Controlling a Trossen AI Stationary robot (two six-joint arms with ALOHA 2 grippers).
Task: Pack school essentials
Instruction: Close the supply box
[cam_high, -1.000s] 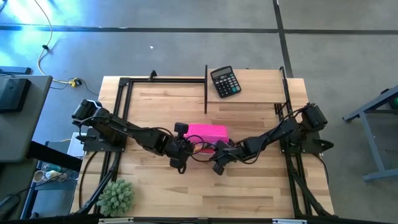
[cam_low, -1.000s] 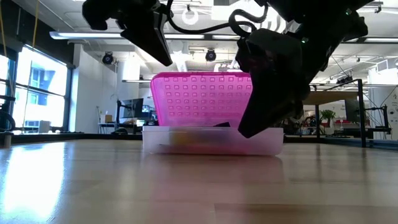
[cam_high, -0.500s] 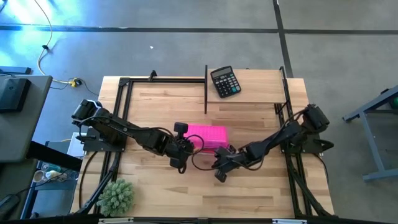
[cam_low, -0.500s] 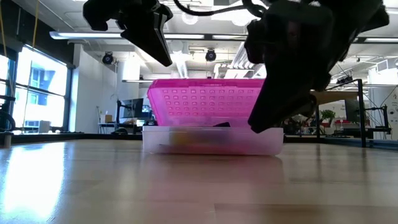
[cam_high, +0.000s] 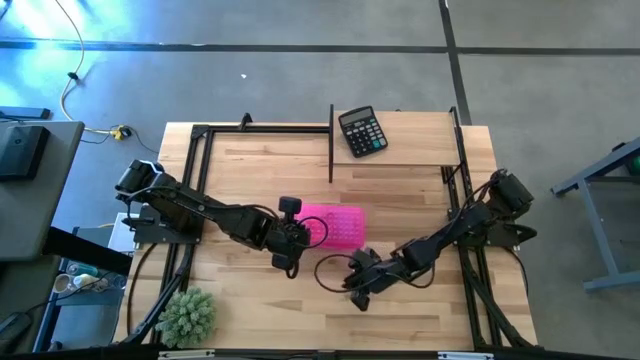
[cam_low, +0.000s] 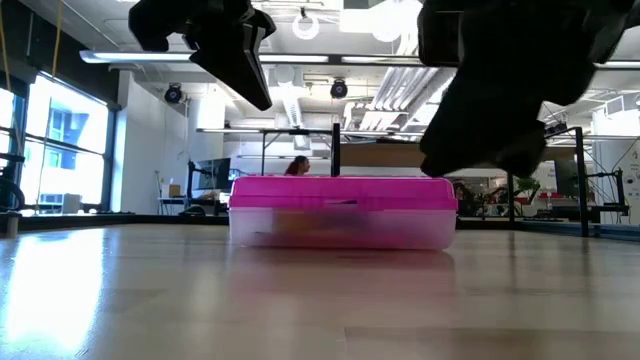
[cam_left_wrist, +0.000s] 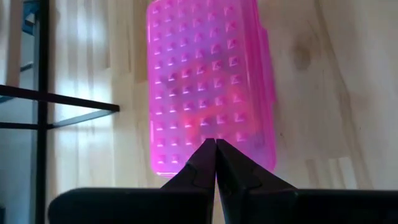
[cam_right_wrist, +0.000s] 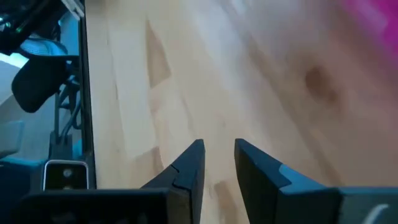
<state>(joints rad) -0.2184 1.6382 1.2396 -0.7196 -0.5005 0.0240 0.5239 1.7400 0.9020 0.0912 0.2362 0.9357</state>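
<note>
A pink studded case (cam_high: 336, 226) lies on the table with its lid down; in the low view the case (cam_low: 342, 210) shows a pink lid over a clear base. Blurred yellow and reddish items show faintly through it; the stationery cannot be told apart. My left gripper (cam_left_wrist: 216, 149) is shut and hovers above the case's left end, as the low view (cam_low: 240, 60) shows. My right gripper (cam_right_wrist: 218, 152) is open over bare wood, nearer the table's near edge than the case (cam_high: 360, 283).
A black calculator (cam_high: 361, 131) lies by the far edge. A spiky green plant ball (cam_high: 187, 315) sits at the near left corner. Black frame rails (cam_high: 331, 140) run along the far and side edges. A person (cam_low: 297, 166) shows far behind the table.
The case's pink lid, which stood upright, has dropped flat onto the base. My right gripper has drawn back from the case toward the table's near edge and now hangs over bare wood.
</note>
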